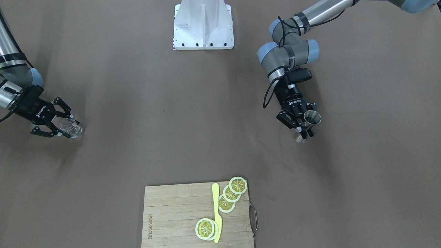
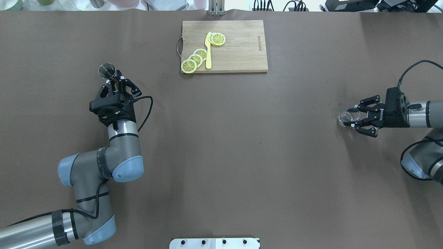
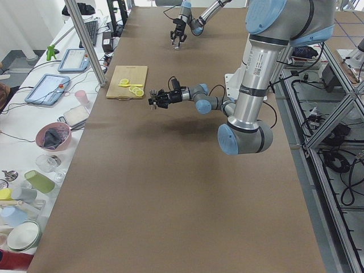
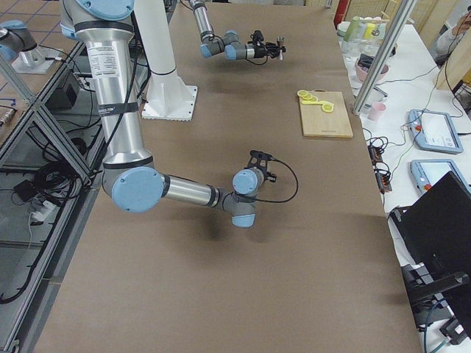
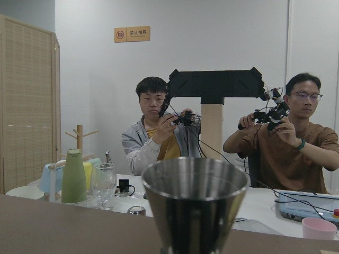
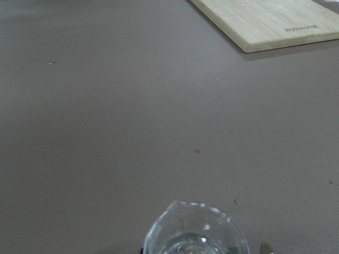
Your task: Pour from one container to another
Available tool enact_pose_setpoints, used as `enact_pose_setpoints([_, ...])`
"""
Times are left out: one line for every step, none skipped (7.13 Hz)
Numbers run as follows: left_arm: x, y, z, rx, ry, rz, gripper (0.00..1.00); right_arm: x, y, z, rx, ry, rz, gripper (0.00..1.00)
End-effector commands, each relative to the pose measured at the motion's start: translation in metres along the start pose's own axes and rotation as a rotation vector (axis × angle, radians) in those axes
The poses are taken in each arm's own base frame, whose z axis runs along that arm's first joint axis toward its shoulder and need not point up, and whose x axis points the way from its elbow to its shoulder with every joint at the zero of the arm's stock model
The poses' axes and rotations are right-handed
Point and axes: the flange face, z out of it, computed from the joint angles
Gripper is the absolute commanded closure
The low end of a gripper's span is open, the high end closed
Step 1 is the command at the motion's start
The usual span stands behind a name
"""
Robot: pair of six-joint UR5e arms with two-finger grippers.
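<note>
Near the robot: The left arm [image 2: 104, 166] folds at the elbow and sends its forearm straight out over the brown table [image 2: 221, 155]. The right arm [image 2: 424, 114] comes in from the side with its wrist tilted down, pointing toward the middle.
Left side, mid-table: The left gripper [image 2: 115, 80] is clenched on the waist of the steel jigger [image 2: 107, 70]. The side view shows the jigger lifted off the table.
Jigger's axis: It is upright, with the mouth up and the rim level in the wrist view. Whether it holds any liquid cannot be told.
Right side, mid-table: The right gripper [image 2: 353, 117] reaches in sideways, its jaws spread wide and closed against the two sides of the clear glass [image 2: 345, 117]. The glass has its mouth up. The pictures do not show whether it rests on the table or hangs just above it.
The gap: The glass lies well apart from the jigger, far off to the jigger's right and a little closer to the robot. Bare table lies between the two. Each arm has its own vessel, and neither is near the other's.
What the next move calls for: The two hands likely need to meet toward the centre, with the jigger rim above the glass mouth. Only then should the left wrist roll the jigger over.
Far edge: A wooden cutting board [image 2: 238, 52] carries lemon slices [image 2: 195, 58] and a yellow knife [image 2: 208, 52], all clear of both grippers.
Beyond the table: The left wrist view shows a person in a grey jacket [image 5: 151, 145] and a person in a brown shirt [image 5: 296, 153], both seated at a desk.
</note>
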Motion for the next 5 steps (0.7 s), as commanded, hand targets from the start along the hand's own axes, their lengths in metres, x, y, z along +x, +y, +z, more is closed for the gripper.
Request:
enact_pose_setpoints([0.003, 0.025, -0.003, 0.018, -0.003, 0.006, 1.00, 0.002, -0.002, 0.004, 0.004, -0.012, -0.005, 1.00])
enact_pose_setpoints([0.006, 0.030, -0.002, 0.020, -0.003, 0.008, 1.00, 0.003, -0.004, 0.004, 0.007, -0.010, -0.006, 0.85])
enact_pose_setpoints([0.007, 0.033, -0.003, 0.018, -0.004, 0.000, 1.00, 0.003, -0.006, 0.004, 0.010, -0.009, -0.007, 0.77])
enact_pose_setpoints([0.011, 0.035, -0.004, 0.018, -0.004, 0.005, 1.00, 0.003, -0.006, 0.004, 0.011, -0.009, -0.007, 0.66])
enact_pose_setpoints([0.013, 0.049, -0.001, 0.022, -0.010, 0.032, 1.00, 0.003, -0.008, 0.004, 0.014, -0.008, -0.006, 0.49])
